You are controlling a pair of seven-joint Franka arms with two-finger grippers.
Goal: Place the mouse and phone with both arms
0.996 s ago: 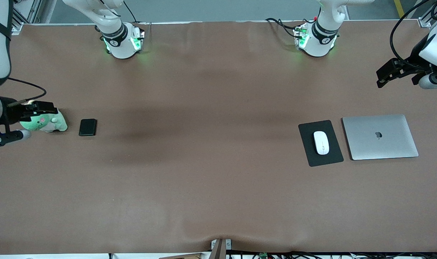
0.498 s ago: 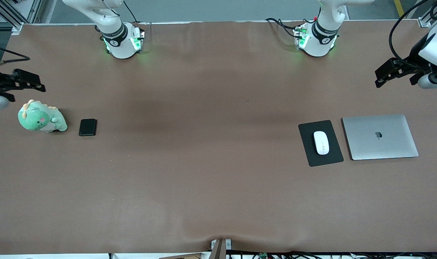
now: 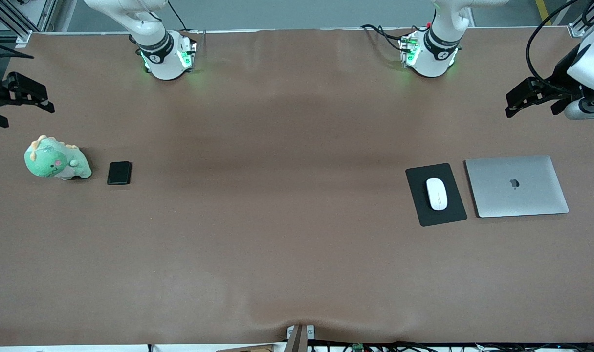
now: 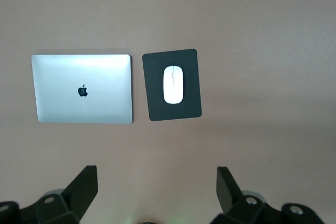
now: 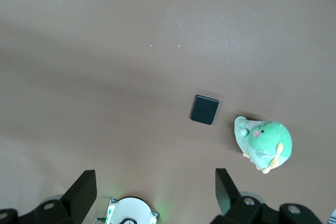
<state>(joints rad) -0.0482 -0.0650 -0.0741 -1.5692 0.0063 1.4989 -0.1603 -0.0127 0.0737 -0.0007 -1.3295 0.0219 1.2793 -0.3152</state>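
- White mouse [image 3: 436,193] flat on black mat [image 3: 416,208], beside laptop [image 3: 517,186]; long axis toward front cam.
- Black phone [image 3: 119,173] beside plush dino [image 3: 56,160], right arm's end.
- Left gripper [image 3: 519,99] empty, fingers spread, up near mouse end.
- Right gripper [image 3: 25,93] empty, fingers spread, farther from phone.

Front: I look down from high across the bench [image 3: 297,254], facing both bases
Left wrist: high over laptop [image 4: 81,88] and mouse [image 4: 174,84], shared with front
Right wrist: high over phone [image 5: 205,109], also shared

One mouse [image 3: 436,193], one phone [image 3: 119,173], one laptop [image 3: 516,186], one mat [image 3: 419,205], one plush toy [image 3: 56,162].
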